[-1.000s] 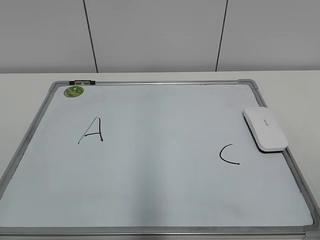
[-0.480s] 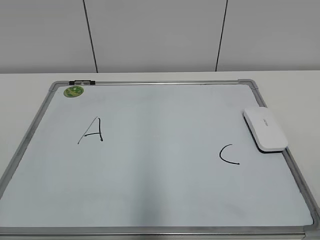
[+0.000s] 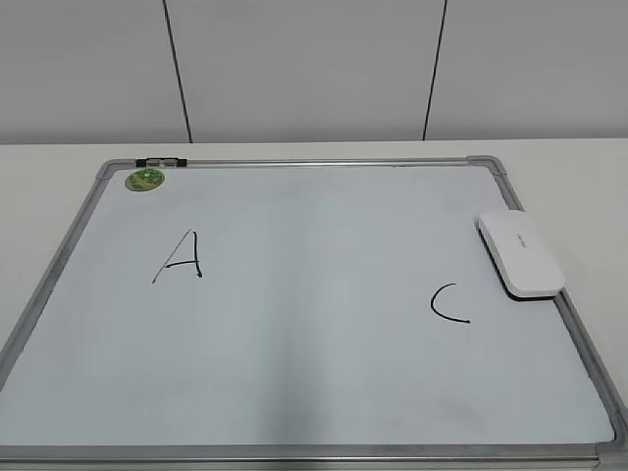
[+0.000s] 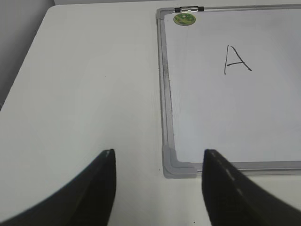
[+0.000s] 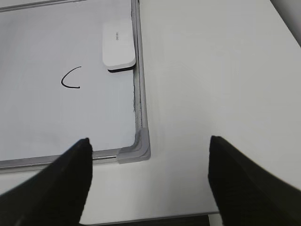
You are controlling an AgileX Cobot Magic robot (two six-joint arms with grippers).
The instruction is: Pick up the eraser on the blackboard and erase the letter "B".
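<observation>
The blackboard (image 3: 294, 373) is a white dry-erase board with a silver frame, lying flat. It carries a black "A" (image 3: 180, 257) on the left and a black "C" (image 3: 447, 303) on the right; no letter "B" shows between them. The white eraser (image 3: 520, 252) lies on the board's right edge, also in the right wrist view (image 5: 118, 44). My left gripper (image 4: 159, 155) is open and empty over the table by the board's near left corner. My right gripper (image 5: 149, 143) is open and empty over the near right corner. Neither gripper shows in the exterior view.
A green round sticker (image 3: 145, 180) and a small black clip (image 3: 160, 161) sit at the board's far left corner. White table surrounds the board on both sides (image 4: 84, 84) (image 5: 211, 70). A pale panelled wall stands behind.
</observation>
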